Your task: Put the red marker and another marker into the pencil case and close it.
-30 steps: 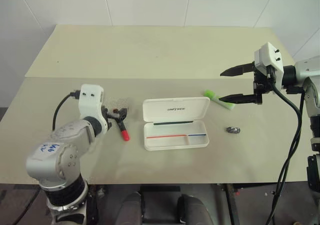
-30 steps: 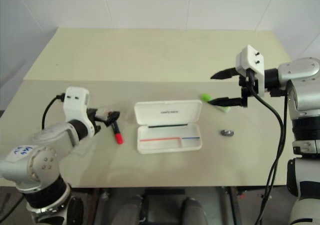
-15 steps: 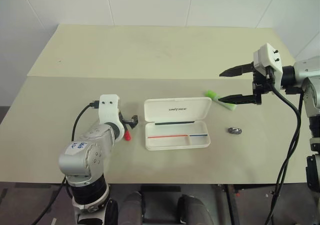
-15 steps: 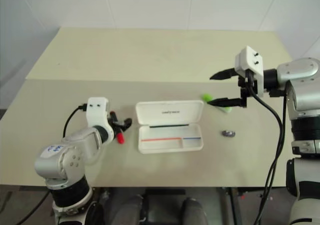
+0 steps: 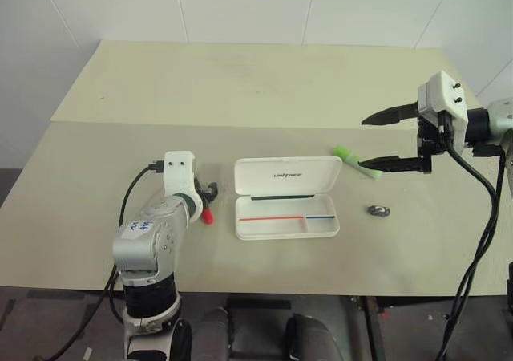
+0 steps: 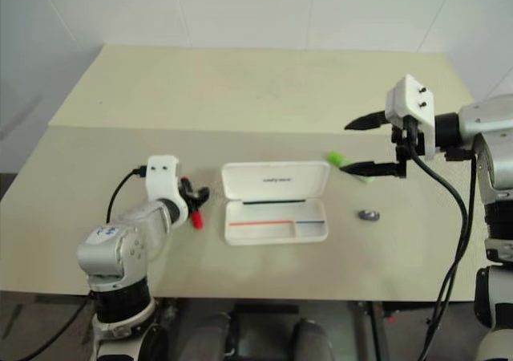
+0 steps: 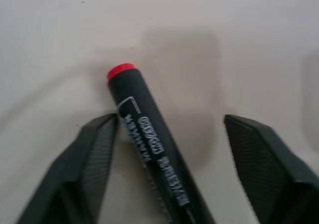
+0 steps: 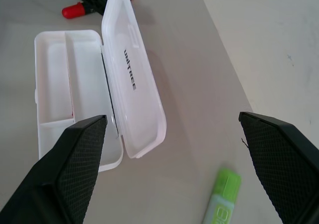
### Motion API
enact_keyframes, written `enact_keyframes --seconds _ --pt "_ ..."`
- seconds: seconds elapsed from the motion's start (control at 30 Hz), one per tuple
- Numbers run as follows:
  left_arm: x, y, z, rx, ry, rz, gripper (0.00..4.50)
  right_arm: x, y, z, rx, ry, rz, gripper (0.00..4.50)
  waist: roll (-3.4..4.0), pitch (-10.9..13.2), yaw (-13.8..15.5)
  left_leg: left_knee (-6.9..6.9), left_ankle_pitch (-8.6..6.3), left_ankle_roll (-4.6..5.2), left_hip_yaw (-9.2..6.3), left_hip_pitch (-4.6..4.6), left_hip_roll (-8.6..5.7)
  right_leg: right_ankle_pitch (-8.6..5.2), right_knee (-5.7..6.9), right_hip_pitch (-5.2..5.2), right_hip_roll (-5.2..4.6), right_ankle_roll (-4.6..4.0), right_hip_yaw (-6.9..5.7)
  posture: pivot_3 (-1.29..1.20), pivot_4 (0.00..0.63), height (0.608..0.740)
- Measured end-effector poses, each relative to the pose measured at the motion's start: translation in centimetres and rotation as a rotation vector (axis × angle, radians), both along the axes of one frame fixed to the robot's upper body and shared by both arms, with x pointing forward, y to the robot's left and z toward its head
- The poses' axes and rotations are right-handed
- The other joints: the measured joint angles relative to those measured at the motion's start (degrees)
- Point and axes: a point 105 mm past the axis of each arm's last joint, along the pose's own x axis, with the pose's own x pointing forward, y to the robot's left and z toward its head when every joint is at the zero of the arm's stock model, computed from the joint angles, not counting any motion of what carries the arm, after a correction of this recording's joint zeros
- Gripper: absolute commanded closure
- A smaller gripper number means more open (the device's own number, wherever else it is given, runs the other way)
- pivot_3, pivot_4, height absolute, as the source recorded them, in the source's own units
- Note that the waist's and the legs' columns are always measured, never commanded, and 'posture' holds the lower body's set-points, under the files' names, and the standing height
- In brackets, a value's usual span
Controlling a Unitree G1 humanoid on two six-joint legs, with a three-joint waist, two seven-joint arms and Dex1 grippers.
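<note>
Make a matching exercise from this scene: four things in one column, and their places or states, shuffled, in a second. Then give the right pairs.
Things
1. red marker
2. pencil case
3. green highlighter
4. small grey lump

Places or states
A. lies open, lid folded back
B. alone on the table, right of the case
C. between the left claw's open fingers
D. on the table below the right claw, beyond the case's right end

Pairs: 1-C, 2-A, 3-D, 4-B
</note>
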Motion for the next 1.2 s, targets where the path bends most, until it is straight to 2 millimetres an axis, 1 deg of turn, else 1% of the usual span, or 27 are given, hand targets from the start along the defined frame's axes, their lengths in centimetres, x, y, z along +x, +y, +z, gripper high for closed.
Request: enact_keyframes --seconds 0.1,0.2,0.33,0.43,0.47,0.6,0.7,0.77,0.8,0.87,0.93,0.97,1.03,1.1,1.17,1.2 --pt "0.2 0.4 0.1 0.010 0.003 -0.002 2.90 -0.2 0.4 0.2 -0.006 -0.014 0.010 0.00 0.00 0.00 0.11 0.00 0.00 0.00 -0.02 -0.01 -0.03 0.00 -0.01 0.01 -0.03 0.01 -0.02 0.00 0.150 0.740" --pt "0.3 0.3 0.2 0.029 0.003 -0.029 3.85 -0.3 0.7 0.4 -0.006 -0.026 0.023 0.00 0.00 0.00 -0.03 -0.04 0.00 0.00 -0.01 -0.02 -0.03 0.00 -0.06 0.00 -0.03 0.01 -0.02 0.00 0.150 0.740" --pt "0.4 0.8 0.3 0.081 -0.004 -0.059 3.89 -0.2 1.2 0.6 0.007 -0.039 0.038 0.00 -0.01 0.01 -0.21 -0.04 0.00 0.00 -0.01 -0.02 -0.01 0.00 -0.03 -0.02 0.00 0.01 -0.02 0.00 0.150 0.740" --pt "0.5 1.0 0.7 0.106 -0.026 -0.080 3.89 -0.1 1.5 0.6 0.016 -0.041 0.045 0.00 -0.03 0.01 -0.26 -0.08 0.00 0.00 0.01 -0.04 -0.02 0.00 -0.09 -0.04 -0.01 0.01 -0.01 0.00 0.150 0.740" --pt "0.6 1.2 1.0 0.141 -0.038 -0.104 3.89 0.0 1.6 0.5 0.019 -0.041 0.048 0.00 -0.05 0.03 -0.27 -0.11 0.00 0.00 0.01 -0.07 0.00 0.00 -0.08 -0.10 0.01 0.01 -0.01 0.00 0.150 0.740" --pt "0.6 3.0 2.8 0.282 -0.099 -0.187 3.89 0.2 1.7 0.3 0.030 -0.035 0.045 0.00 -0.05 0.03 -0.46 -0.19 0.00 -0.01 0.09 -0.07 0.03 0.00 -0.12 -0.16 0.05 0.00 0.04 0.00 0.150 0.740" --pt "0.3 4.0 3.9 0.334 -0.118 -0.260 3.89 0.3 1.9 0.4 0.035 -0.037 0.050 0.00 -0.07 0.05 -0.46 -0.23 0.00 -0.01 0.10 -0.07 0.03 0.00 -0.17 -0.16 0.04 0.00 0.05 0.00 0.150 0.740" --pt "-0.6 4.3 5.0 0.362 -0.123 -0.365 3.89 0.3 1.9 0.4 0.037 -0.038 0.051 0.00 -0.10 0.07 -0.50 -0.31 0.00 -0.01 0.12 -0.10 0.04 0.00 -0.19 -0.21 0.05 0.00 0.05 0.00 0.150 0.740" --pt "-1.5 4.4 5.8 0.367 -0.131 -0.437 3.89 0.3 1.9 0.4 0.037 -0.037 0.050 0.00 -0.11 0.07 -0.53 -0.37 0.00 -0.01 0.14 -0.10 0.04 0.00 -0.24 -0.22 0.05 0.00 0.07 0.00 0.150 0.740" --pt "-3.3 4.2 7.5 0.373 -0.156 -0.563 3.89 0.3 1.8 0.3 0.037 -0.035 0.050 0.00 -0.10 0.07 -0.62 -0.51 0.00 -0.01 0.18 -0.08 0.04 0.00 -0.36 -0.23 0.04 0.00 0.09 0.00 0.150 0.740" --pt "-4.6 3.9 8.7 0.363 -0.178 -0.656 3.89 0.3 1.8 0.3 0.036 -0.034 0.049 0.00 -0.09 0.07 -0.67 -0.59 0.00 -0.02 0.19 -0.05 0.04 0.00 -0.40 -0.23 0.05 0.00 0.09 0.00 0.150 0.740" --pt "-5.6 3.4 9.1 0.332 -0.182 -0.730 3.89 0.2 1.7 0.1 0.036 -0.029 0.048 0.00 -0.09 0.07 -0.62 -0.60 0.01 -0.03 0.18 -0.06 0.05 0.00 -0.42 -0.22 0.07 0.00 0.06 0.00 0.150 0.740" --pt "-7.2 2.3 9.4 0.300 -0.185 -0.863 3.89 0.2 1.6 -0.2 0.036 -0.017 0.042 0.00 -0.09 0.07 -0.49 -0.60 0.01 -0.03 0.19 -0.07 0.04 0.00 -0.44 -0.22 0.06 0.00 0.07 0.00 0.150 0.740" --pt "-8.3 1.1 9.3 0.303 -0.188 -0.974 3.89 0.1 1.5 -0.4 0.032 -0.009 0.038 0.00 -0.08 0.07 -0.39 -0.59 0.01 -0.02 0.19 -0.06 0.03 0.00 -0.42 -0.21 0.06 0.00 0.08 0.00 0.150 0.740" --pt "-8.5 -0.4 8.8 0.290 -0.190 -1.048 3.89 -0.1 1.5 -0.4 0.023 -0.013 0.040 0.00 -0.07 0.07 -0.27 -0.58 0.03 -0.01 0.18 -0.03 0.02 0.00 -0.38 -0.19 0.06 0.00 0.08 0.00 0.150 0.740" --pt "-8.4 -1.5 8.4 0.271 -0.193 -1.087 3.89 -0.2 1.5 -0.3 0.021 -0.015 0.042 0.00 -0.07 0.07 -0.23 -0.54 0.04 0.00 0.16 -0.03 0.02 0.00 -0.32 -0.18 0.07 0.00 0.07 0.00 0.150 0.740"
